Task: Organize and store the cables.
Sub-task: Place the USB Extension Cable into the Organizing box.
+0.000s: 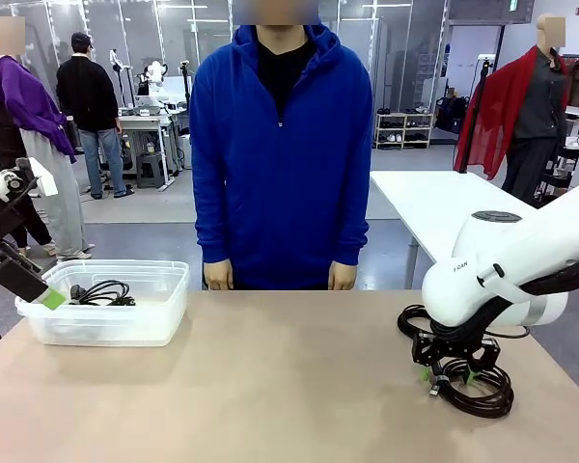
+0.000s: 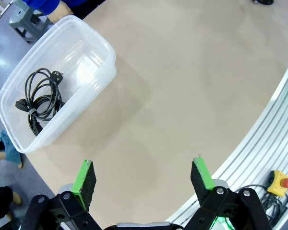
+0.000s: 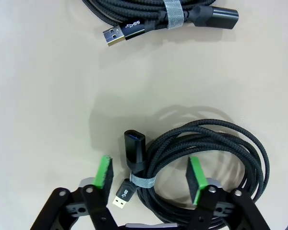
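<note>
One cable (image 2: 41,98) lies in the bin (image 2: 105,52) beside the wide-open, empty left gripper (image 2: 142,172), while the half-open right gripper (image 3: 149,167) straddles another cable (image 3: 221,143) on the table (image 3: 48,96), ungripped.

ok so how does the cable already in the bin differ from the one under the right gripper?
The bin cable is smooth-jacketed with chunky moulded plugs; the gripper-side cable is braided with USB ends. The bin cable lies inside the clear bin; the gripper-side cable lies on the bare table, straddled by the right gripper with its fingers spread. Both are black and wound into coils.
</note>
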Available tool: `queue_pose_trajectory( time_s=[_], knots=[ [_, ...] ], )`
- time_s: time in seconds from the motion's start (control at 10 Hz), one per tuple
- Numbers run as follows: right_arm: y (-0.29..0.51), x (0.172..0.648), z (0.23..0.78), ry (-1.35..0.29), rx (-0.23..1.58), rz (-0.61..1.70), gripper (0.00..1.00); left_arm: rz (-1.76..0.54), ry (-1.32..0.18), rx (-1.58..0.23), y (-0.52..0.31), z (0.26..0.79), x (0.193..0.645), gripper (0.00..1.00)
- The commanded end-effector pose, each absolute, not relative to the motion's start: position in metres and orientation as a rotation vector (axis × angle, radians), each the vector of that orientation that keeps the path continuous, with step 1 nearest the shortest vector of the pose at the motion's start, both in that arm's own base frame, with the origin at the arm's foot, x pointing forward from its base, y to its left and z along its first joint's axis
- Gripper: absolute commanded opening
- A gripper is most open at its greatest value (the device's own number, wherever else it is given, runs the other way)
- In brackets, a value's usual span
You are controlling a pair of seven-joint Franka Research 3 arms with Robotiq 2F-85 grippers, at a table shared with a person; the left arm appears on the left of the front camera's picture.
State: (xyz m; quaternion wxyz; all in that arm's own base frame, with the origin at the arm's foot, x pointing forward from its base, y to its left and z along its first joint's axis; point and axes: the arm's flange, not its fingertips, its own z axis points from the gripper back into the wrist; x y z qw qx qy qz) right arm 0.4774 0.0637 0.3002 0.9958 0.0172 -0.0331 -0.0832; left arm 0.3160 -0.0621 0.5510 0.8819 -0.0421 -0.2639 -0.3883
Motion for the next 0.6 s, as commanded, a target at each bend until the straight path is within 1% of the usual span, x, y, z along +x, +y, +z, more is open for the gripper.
queue_pose_trajectory(
  time_s=[0.0,0.1,0.2,0.3,0.4,0.5],
  knots=[
    [0.072,0.482,0.298,-0.077,-0.002,-0.189,0.55,-0.813,-0.551,-0.082,-0.064,0.552,0.315,1.00],
    [0.076,0.479,0.300,-0.072,-0.002,-0.172,0.41,-0.813,-0.551,-0.082,-0.064,0.552,0.315,1.00],
    [0.080,0.475,0.302,-0.074,-0.004,-0.149,0.35,-0.813,-0.551,-0.082,-0.064,0.552,0.315,1.00],
    [0.084,0.472,0.304,-0.082,-0.012,-0.131,0.21,-0.813,-0.551,-0.082,-0.064,0.552,0.315,1.00],
    [0.085,0.472,0.304,-0.081,-0.019,-0.127,0.15,-0.813,-0.551,-0.082,-0.064,0.552,0.315,1.00],
    [0.084,0.473,0.303,-0.078,-0.020,-0.131,0.01,-0.813,-0.551,-0.082,-0.064,0.552,0.315,1.00]
  ],
)
